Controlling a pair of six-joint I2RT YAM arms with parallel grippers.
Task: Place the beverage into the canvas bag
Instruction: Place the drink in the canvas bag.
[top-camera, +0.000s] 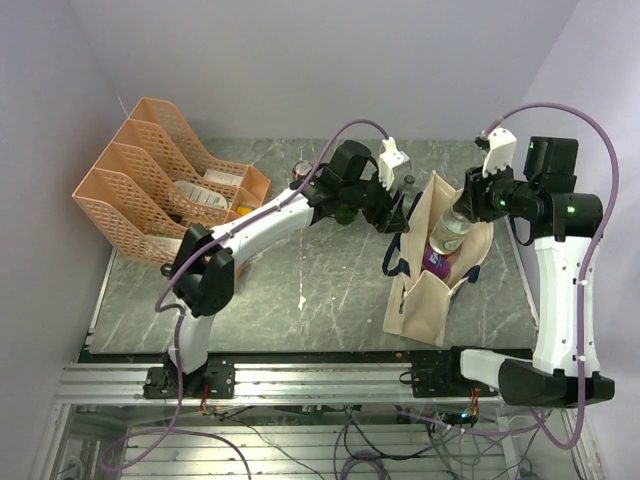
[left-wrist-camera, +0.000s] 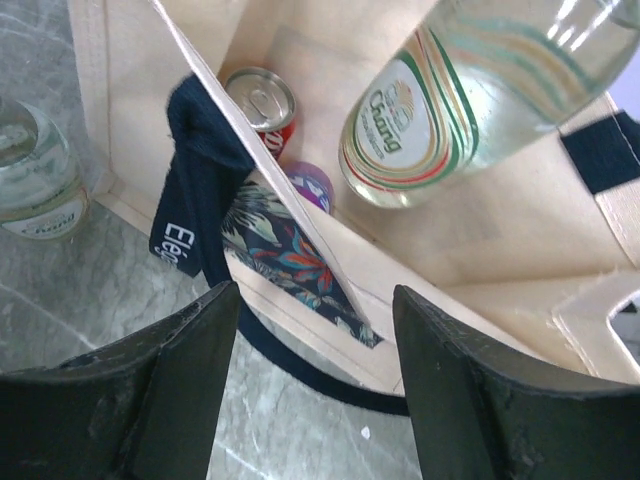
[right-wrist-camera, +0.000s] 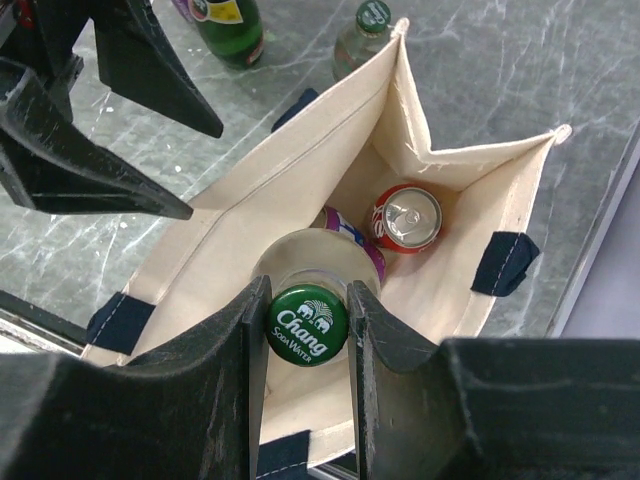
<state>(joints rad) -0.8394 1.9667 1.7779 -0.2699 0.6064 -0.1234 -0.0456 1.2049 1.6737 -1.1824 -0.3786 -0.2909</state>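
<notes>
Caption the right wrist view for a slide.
Right gripper grips a Chang soda bottle at the cap, partway into the open canvas bag; red can inside.

Tabletop (top-camera: 300, 290): grey-green stone pattern with pale veins and a few white scuffs, running beneath my left gripper (top-camera: 400, 215) and out on every side of it. Back wall (top-camera: 320, 60), beyond the gripper: plain, pale lilac-white. Left wall (top-camera: 40, 150) and right wall (top-camera: 610, 100): same finish. Orange file trays (top-camera: 150, 180) well apart from the gripper, on my left, near the left wall. Aluminium rail (top-camera: 320, 378) behind the gripper at the table's near edge, with loose cables (top-camera: 300, 445) below. Light even; shadows soft.
</notes>
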